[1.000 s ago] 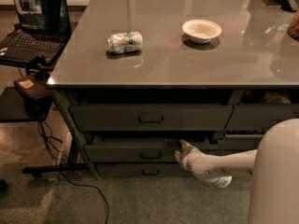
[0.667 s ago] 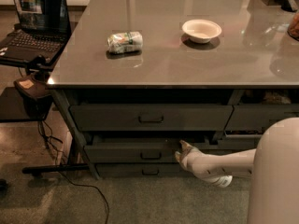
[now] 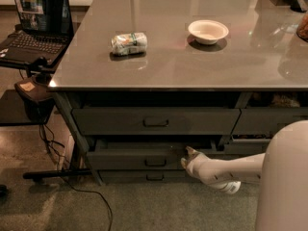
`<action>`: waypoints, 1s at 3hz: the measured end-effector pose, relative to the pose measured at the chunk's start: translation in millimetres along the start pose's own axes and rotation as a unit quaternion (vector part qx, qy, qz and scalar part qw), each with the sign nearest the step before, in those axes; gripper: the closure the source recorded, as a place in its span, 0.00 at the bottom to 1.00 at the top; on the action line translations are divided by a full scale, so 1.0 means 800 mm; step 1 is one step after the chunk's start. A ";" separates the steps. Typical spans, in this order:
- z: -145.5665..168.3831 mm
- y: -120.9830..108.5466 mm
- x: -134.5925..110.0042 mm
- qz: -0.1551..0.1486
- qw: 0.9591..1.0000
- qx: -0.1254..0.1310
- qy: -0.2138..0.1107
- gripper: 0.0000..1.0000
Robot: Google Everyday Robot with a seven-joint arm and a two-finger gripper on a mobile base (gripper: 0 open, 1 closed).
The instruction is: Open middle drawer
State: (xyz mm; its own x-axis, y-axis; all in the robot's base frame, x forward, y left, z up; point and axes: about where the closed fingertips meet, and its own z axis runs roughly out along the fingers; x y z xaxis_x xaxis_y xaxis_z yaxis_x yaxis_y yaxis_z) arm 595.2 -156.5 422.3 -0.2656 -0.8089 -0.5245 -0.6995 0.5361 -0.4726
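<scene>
We count three wide grey drawers stacked under table [image 3: 192, 66]: taller top drawer [image 3: 106, 121], middle drawer [image 3: 120, 160], slim bottom drawer [image 3: 125, 177]. Three loop handles [image 3: 155, 122], one per front. Two further drawer fronts [image 3: 269, 121] at right. On table we count one white bowl [image 3: 208, 31], one wrapped packet [image 3: 129, 43]. One laptop [image 3: 41, 23] beside table. One arm [image 3: 236, 170], one end effector [image 3: 186, 156], low at middle drawer's front, right of its handle.
</scene>
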 end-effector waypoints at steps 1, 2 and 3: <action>0.000 0.000 0.001 0.000 1.000 -0.002 0.004 1.00; -0.004 0.001 0.008 0.003 1.000 0.001 0.012 1.00; -0.010 0.001 0.002 0.014 1.000 0.006 0.012 1.00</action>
State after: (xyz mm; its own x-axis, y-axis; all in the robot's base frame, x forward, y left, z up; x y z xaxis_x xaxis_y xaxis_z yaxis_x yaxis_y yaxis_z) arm 589.2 -159.6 426.7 -0.3004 -0.7989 -0.5211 -0.6836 0.5613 -0.4665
